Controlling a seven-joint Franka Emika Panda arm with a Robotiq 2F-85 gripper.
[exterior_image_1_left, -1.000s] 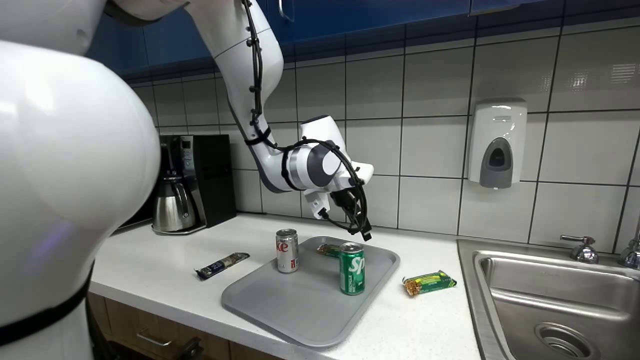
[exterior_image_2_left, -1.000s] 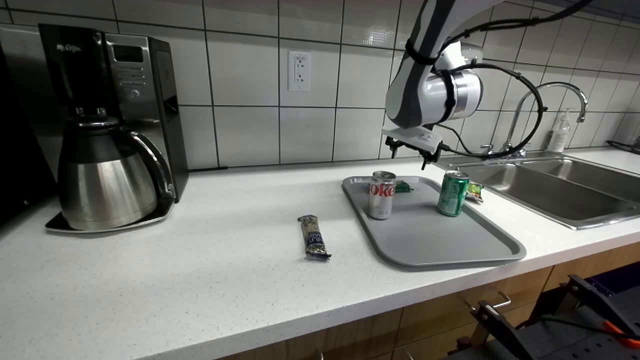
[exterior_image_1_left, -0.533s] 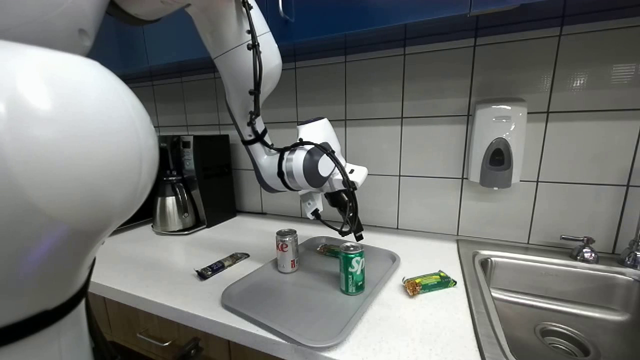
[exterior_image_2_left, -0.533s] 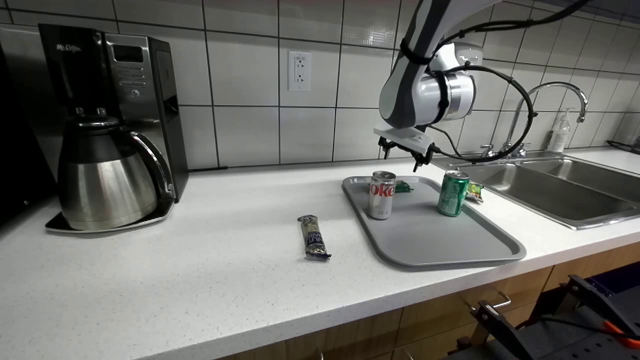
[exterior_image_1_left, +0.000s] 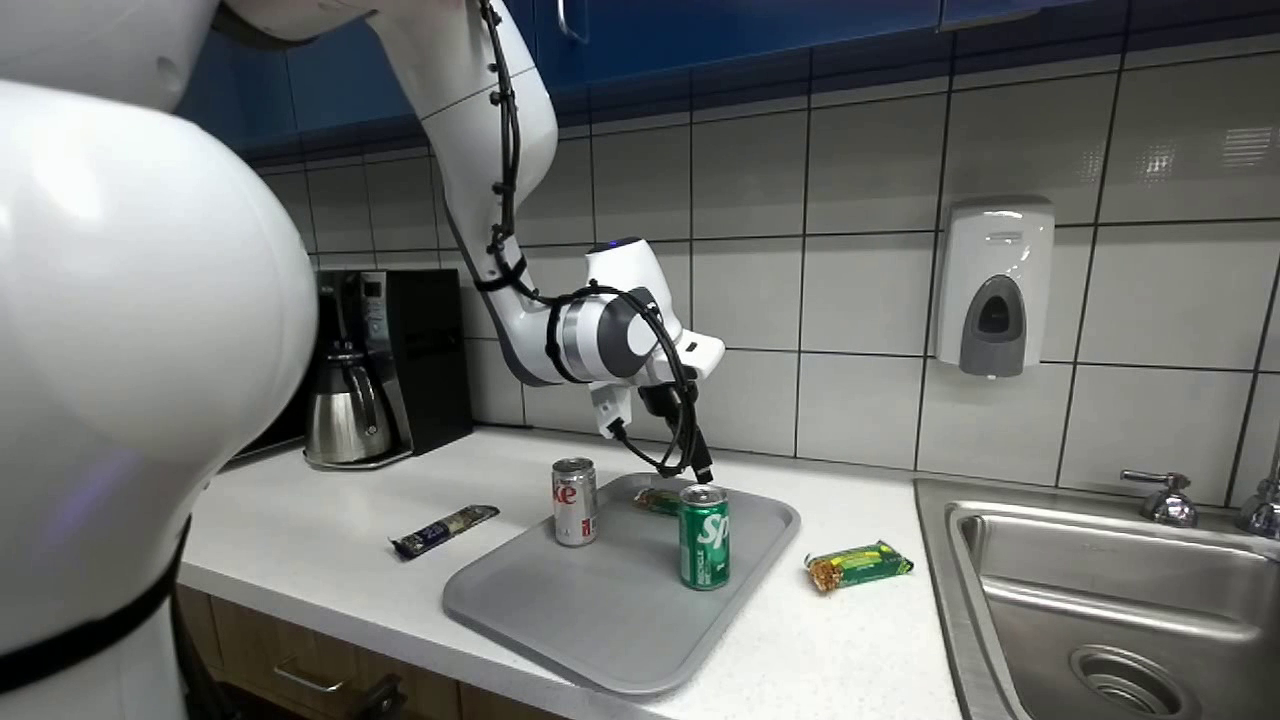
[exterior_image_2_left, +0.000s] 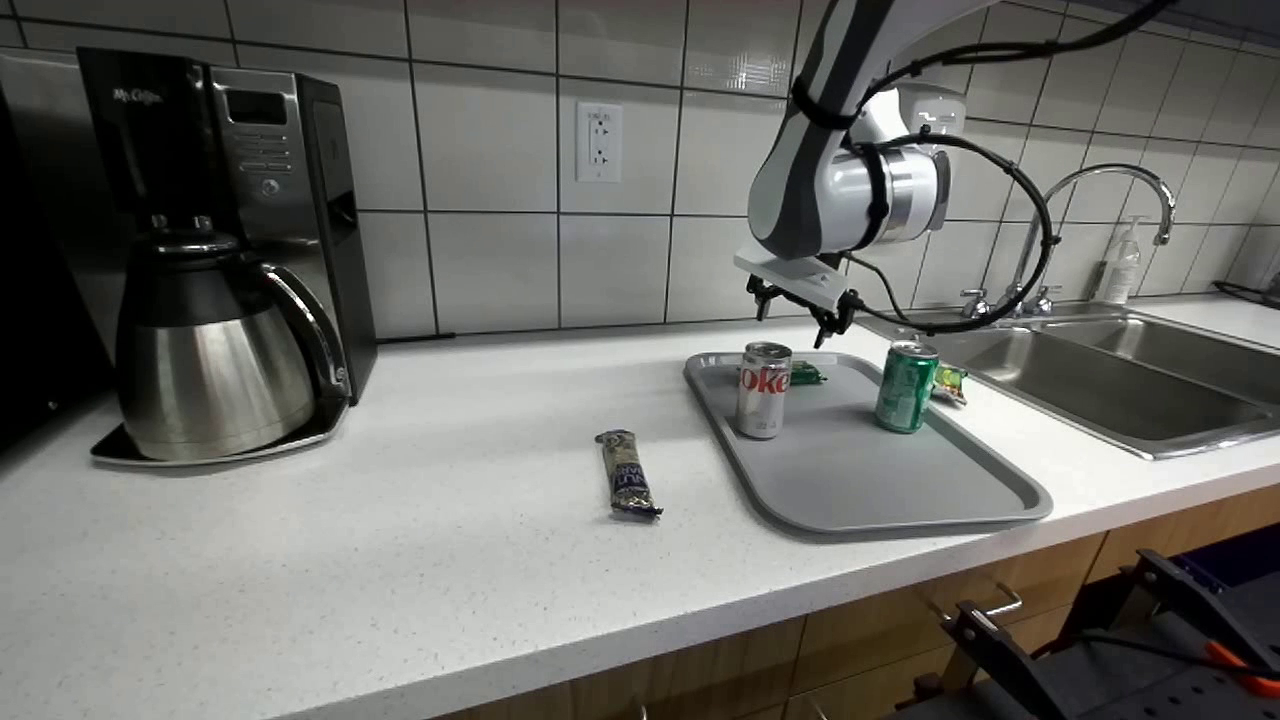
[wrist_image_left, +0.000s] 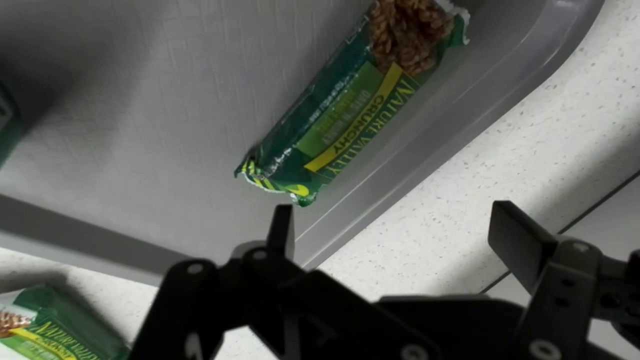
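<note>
Now brings the wide-spread gripper (wrist_image_left: 394, 220) closer to the green-wrapped bar (wrist_image_left: 345, 120) (on the gray tray (exterior_image_1_left: 590, 610)) than a second ago.

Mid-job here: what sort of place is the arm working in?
Most likely a kitchen, perhaps a workplace kitchenette: it has a coffee maker, a steel sink and a wall-mounted dispenser, apparently for soap.

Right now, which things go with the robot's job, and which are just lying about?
Probably part of the job:
fingers, open and empty
snack bar closest to them
gray tray under it

Probably just lying about:
silver can
green can
green bar off the tray
dark bar
coffee maker
</note>
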